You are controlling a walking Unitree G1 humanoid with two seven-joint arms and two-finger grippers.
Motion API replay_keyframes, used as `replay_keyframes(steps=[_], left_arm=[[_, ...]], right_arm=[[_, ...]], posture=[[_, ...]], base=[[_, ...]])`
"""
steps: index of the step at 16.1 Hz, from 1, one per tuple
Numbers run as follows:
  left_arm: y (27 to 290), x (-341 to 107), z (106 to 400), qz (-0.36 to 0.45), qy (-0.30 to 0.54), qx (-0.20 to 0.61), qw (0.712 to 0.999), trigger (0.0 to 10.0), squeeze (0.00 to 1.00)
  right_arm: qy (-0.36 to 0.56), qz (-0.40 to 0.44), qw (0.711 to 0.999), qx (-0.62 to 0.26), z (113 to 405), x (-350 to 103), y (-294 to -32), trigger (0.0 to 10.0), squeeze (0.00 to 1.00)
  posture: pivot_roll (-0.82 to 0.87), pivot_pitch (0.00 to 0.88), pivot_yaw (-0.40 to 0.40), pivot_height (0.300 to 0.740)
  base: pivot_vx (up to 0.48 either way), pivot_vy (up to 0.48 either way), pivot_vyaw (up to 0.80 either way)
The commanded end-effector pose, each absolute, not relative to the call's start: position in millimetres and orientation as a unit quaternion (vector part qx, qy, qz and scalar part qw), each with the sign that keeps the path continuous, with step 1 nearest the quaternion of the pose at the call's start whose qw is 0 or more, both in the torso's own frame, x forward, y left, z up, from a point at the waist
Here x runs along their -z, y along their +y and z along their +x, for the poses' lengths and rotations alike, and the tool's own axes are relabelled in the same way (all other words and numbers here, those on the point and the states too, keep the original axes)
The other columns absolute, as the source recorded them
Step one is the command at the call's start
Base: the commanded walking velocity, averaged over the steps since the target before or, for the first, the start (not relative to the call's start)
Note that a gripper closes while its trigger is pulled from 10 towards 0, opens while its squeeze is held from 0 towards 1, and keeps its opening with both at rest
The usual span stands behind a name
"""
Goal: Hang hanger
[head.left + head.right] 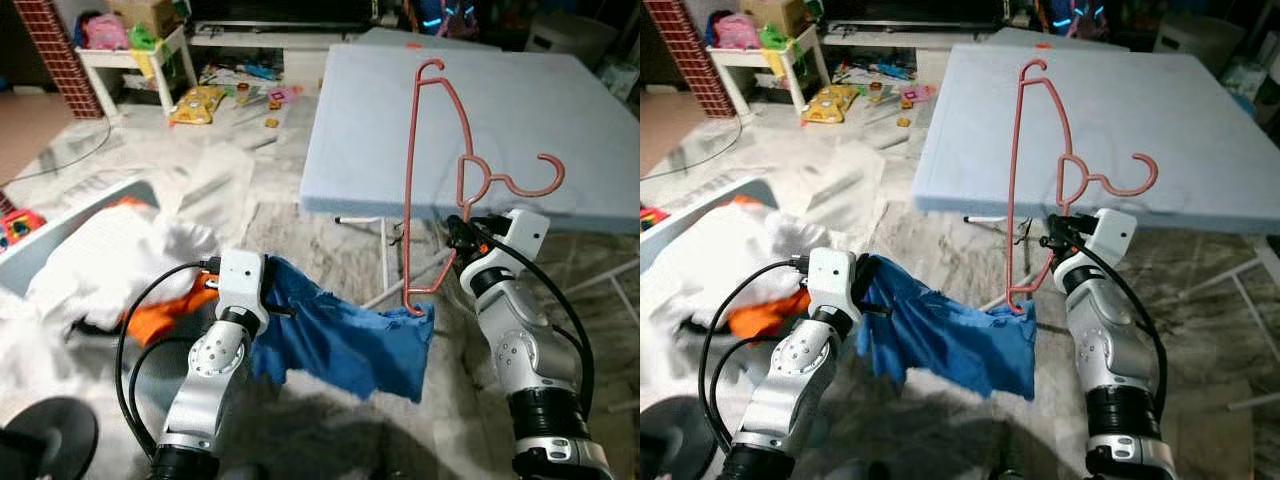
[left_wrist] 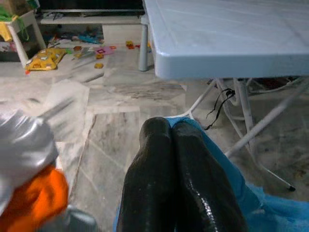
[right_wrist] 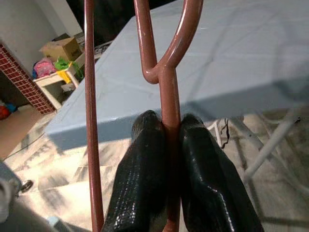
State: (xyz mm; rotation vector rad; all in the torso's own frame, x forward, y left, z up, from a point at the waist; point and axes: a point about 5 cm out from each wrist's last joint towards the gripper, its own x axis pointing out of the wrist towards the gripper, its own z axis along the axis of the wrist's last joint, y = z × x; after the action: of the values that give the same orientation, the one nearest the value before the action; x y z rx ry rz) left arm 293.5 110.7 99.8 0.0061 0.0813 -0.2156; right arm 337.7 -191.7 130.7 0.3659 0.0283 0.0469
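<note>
A salmon-pink plastic hanger [image 1: 409,180] stands on end in front of the light blue table [image 1: 560,120], its hook pointing right. My right gripper [image 1: 462,232] is shut on one of the hanger's shoulder arms, just below the loop in its middle. A blue cloth [image 1: 345,340] stretches between my arms. One corner of it is caught on the hanger's lower end. The other end is pinched in my left gripper [image 2: 171,126], which is shut on the blue cloth [image 2: 241,188] with its fingertips pressed together.
A heap of white laundry [image 1: 110,250] and an orange garment [image 1: 165,315] lie in a grey bin at the left. The folding table's legs [image 1: 385,255] stand just behind the hanger. Toys [image 1: 200,100] litter the far floor beside a small white table [image 1: 130,55].
</note>
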Motion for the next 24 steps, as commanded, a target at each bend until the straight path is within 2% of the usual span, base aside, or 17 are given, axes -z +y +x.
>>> replay_keyframes(steps=[1, 5, 8, 10, 11, 12, 13, 14, 16, 18, 19, 20, 21, 22, 23, 24], left_arm=[[109, -104, 294, 0.008, 0.034, 0.109, 0.993, 10.0, 0.00], [109, -104, 295, 0.007, 0.034, 0.109, 0.993, 10.0, 0.00], [111, -103, 296, 0.005, 0.032, 0.108, 0.994, 10.0, 0.00], [118, -101, 298, 0.000, 0.036, 0.092, 0.995, 10.0, 0.00], [121, -101, 299, -0.004, 0.035, 0.082, 0.996, 10.0, 0.00], [124, -102, 301, -0.008, 0.033, 0.071, 0.997, 10.0, 0.00], [125, -102, 302, -0.011, 0.033, 0.064, 0.997, 10.0, 0.00], [126, -103, 304, -0.012, 0.033, 0.059, 0.998, 10.0, 0.00], [126, -103, 304, -0.018, 0.032, 0.057, 0.998, 10.0, 0.00], [126, -103, 305, -0.020, 0.031, 0.057, 0.998, 10.0, 0.00], [127, -102, 305, -0.023, 0.030, 0.058, 0.998, 10.0, 0.00], [131, -100, 306, -0.017, 0.034, 0.053, 0.998, 10.0, 0.00], [135, -97, 306, -0.011, 0.039, 0.046, 0.998, 10.0, 0.00], [142, -94, 308, -0.001, 0.045, 0.036, 0.998, 10.0, 0.00], [145, -92, 308, 0.009, 0.050, 0.036, 0.998, 10.0, 0.00], [150, -90, 309, 0.017, 0.056, 0.030, 0.998, 10.0, 0.00]], right_arm=[[-0.001, 0.181, 0.983, -0.017, 340, -137, -196, 0.0, 0.00], [-0.002, 0.180, 0.984, -0.016, 340, -138, -196, 0.0, 0.00], [0.001, 0.188, 0.982, -0.013, 340, -137, -198, 0.0, 0.00], [0.035, 0.281, 0.959, 0.024, 340, -126, -199, 0.0, 0.00], [0.074, 0.371, 0.924, 0.056, 339, -114, -199, 0.0, 0.00], [0.125, 0.420, 0.893, 0.097, 335, -95, -197, 0.0, 0.00], [0.170, 0.427, 0.881, 0.117, 330, -82, -192, 0.0, 0.00], [0.210, 0.417, 0.875, 0.127, 326, -71, -185, 0.0, 0.00], [0.210, 0.424, 0.875, 0.105, 326, -74, -175, 0.0, 0.00], [0.211, 0.423, 0.875, 0.104, 328, -78, -177, 0.0, 0.00], [0.216, 0.372, 0.898, 0.091, 330, -78, -182, 0.0, 0.00], [0.203, 0.231, 0.949, 0.075, 331, -76, -193, 0.0, 0.00], [0.177, 0.078, 0.980, 0.051, 333, -79, -200, 0.0, 0.00], [0.144, -0.050, 0.987, 0.047, 335, -83, -210, 0.0, 0.00], [0.124, -0.136, 0.982, 0.043, 337, -87, -214, 0.0, 0.00], [0.089, -0.257, 0.962, 0.024, 339, -92, -214, 0.0, 0.00]], posture=[[-0.11, 0.000, -0.002, 0.740], [-0.12, 0.000, -0.001, 0.740], [-0.12, 0.000, -0.001, 0.740], [-0.12, 0.000, -0.002, 0.740], [-0.12, 0.000, -0.003, 0.740], [-0.12, 0.000, -0.005, 0.740], [-0.12, 0.000, -0.005, 0.740], [-0.12, 0.000, -0.007, 0.740], [-0.12, 0.000, -0.006, 0.740], [-0.12, 0.000, -0.006, 0.740], [-0.12, 0.000, -0.007, 0.740], [-0.12, 0.000, -0.008, 0.740], [-0.12, 0.000, -0.007, 0.740], [-0.12, 0.000, -0.007, 0.740], [-0.12, 0.000, -0.007, 0.740], [-0.12, 0.000, -0.006, 0.740]], base=[[-0.319, 0.000, 0.00], [-0.315, 0.000, 0.00], [0.000, 0.000, 0.00], [0.000, 0.000, 0.00], [0.000, 0.000, 0.00], [0.000, 0.000, 0.00], [0.000, 0.000, 0.00], [0.000, 0.000, 0.00], [0.000, 0.000, 0.00], [0.000, 0.000, 0.00], [0.000, 0.000, 0.00], [0.000, 0.000, 0.00], [0.000, 0.000, 0.00], [0.000, 0.000, 0.00], [0.000, 0.000, 0.00], [0.000, 0.000, 0.00]])
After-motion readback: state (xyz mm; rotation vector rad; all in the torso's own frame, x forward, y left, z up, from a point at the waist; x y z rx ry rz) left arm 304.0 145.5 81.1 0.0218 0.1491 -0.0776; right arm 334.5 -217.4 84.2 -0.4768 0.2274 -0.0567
